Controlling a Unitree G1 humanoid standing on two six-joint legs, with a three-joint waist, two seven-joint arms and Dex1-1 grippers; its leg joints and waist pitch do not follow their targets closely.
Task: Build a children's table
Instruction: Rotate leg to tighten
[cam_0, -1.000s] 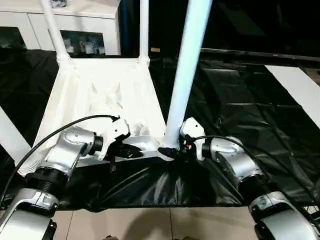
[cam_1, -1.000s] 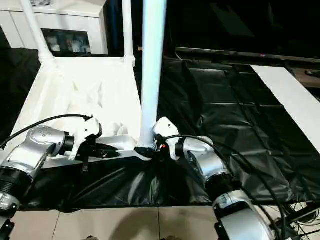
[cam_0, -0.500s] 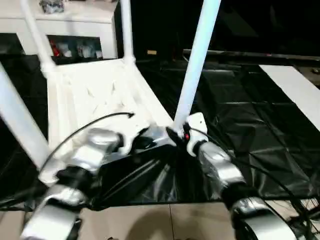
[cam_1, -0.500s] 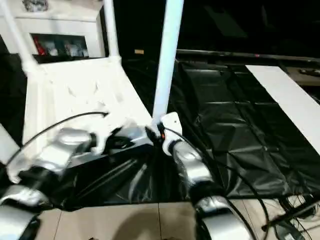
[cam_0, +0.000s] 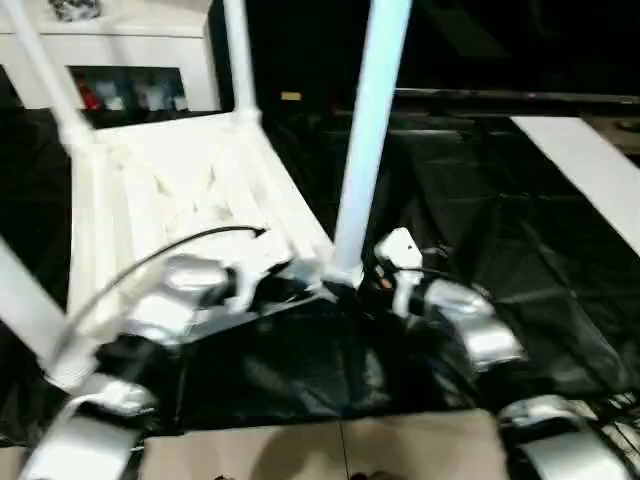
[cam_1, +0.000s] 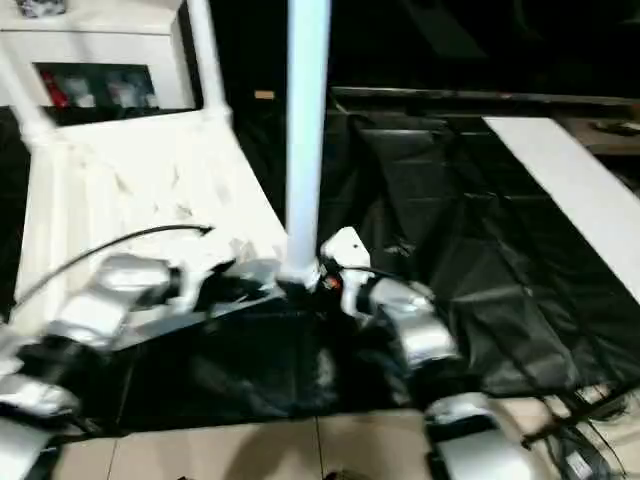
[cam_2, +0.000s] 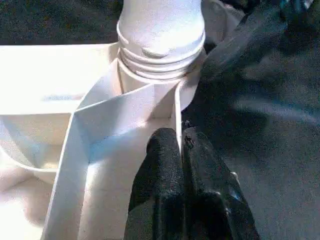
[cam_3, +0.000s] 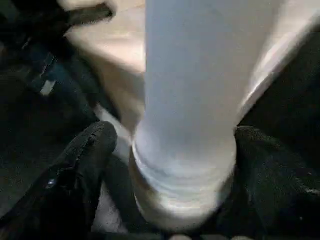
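The white plastic rectangular table top (cam_0: 180, 190) lies upside down, ribbed underside up, on the black-covered bench (cam_0: 480, 220), filling the left half of the head views. Two long white tubular legs (cam_0: 238, 60) rise from its far corner sockets at the upper left of the frame, and part of another white tube (cam_0: 25, 300) crosses the left edge. The near right leg, a tall white tube (cam_0: 362, 140), stands upright at centre frame, its flared end seated in the near right corner socket (cam_2: 160, 75).

The right pincer (cam_3: 165, 165) has its two black fingers (cam_3: 85, 160) set apart on either side of that leg's base, just above the socket; they have opened wider, so I judge it loose around the leg, not clamped. The left pincer (cam_2: 180, 165) has its fingers together, nipping the thin white rim wall (cam_2: 176, 112) of the table top right beside the same socket, steadying the top.

What matters next is the leg's long axis: it runs vertically, straight up out of the socket, with the right pincer loosely round it from the lower-right side and the left pincer just beside it along the near edge. Any seating or twisting would go about that upright axis, and the right arm is the one at the leg. Whether the end is fully home cannot be told.
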